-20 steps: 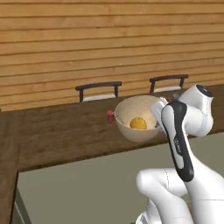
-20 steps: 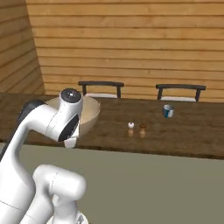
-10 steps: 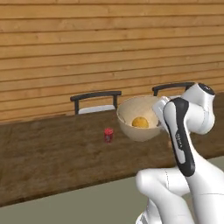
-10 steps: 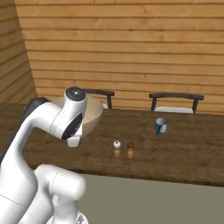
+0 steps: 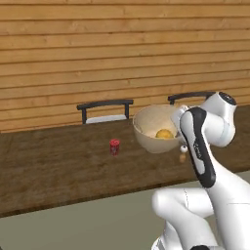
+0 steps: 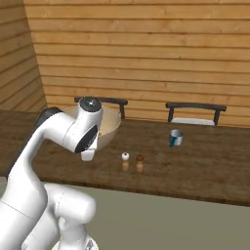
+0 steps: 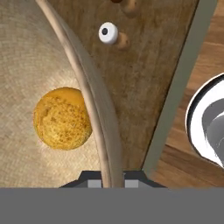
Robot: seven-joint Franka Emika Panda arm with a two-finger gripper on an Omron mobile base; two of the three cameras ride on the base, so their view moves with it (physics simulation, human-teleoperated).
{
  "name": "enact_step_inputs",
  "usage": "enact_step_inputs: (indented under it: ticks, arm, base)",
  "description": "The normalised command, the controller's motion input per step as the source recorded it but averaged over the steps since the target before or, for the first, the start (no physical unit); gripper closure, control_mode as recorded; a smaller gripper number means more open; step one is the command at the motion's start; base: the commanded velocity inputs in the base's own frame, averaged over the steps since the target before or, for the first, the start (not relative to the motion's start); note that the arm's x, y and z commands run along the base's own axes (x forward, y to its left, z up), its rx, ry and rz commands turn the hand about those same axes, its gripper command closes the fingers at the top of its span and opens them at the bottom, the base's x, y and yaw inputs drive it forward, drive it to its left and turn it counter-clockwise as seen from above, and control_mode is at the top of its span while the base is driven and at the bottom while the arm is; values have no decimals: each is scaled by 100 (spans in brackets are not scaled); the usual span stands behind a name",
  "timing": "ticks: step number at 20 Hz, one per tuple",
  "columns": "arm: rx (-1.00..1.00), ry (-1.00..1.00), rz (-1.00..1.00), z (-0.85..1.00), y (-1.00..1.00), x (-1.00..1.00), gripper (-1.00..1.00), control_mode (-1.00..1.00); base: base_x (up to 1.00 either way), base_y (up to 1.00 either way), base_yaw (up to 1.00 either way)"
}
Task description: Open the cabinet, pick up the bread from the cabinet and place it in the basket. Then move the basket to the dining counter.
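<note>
Golden-brown bread (image 7: 62,118), one piece, in one basket (image 7: 26,65).

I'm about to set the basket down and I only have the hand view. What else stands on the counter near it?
Observer: A small red container stands on the dining counter, left of the basket.
Operator: And on the other side?
Observer: Beyond the white-capped shaker, a blue-grey cup stands farther right, well apart from the basket.
Operator: What is behind the counter?
Observer: Two dark chairs: the left chair and the right chair, in front of a wood-plank wall.
</note>
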Motion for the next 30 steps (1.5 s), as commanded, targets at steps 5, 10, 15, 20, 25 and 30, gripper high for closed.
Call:
enact_step_inputs:
  ticks: [5,10,15,20,25,30]
  arm:
    - [2,2,-15,-9,-28,100,100,-100]
    - [1,0,-4,-35,7,100,100,-100]
    - [0,4,0,-63,12,100,100,-100]
    - [0,7,0,-62,6,97,100,-100]
    - [3,3,0,-61,0,35,100,-100]
    - [2,0,0,-41,-1,4,100,-100]
  base:
    - [0,0,0]
    - [0,0,0]
    - [0,0,0]
    - [0,0,0]
    - [0,0,0]
    - [0,0,0]
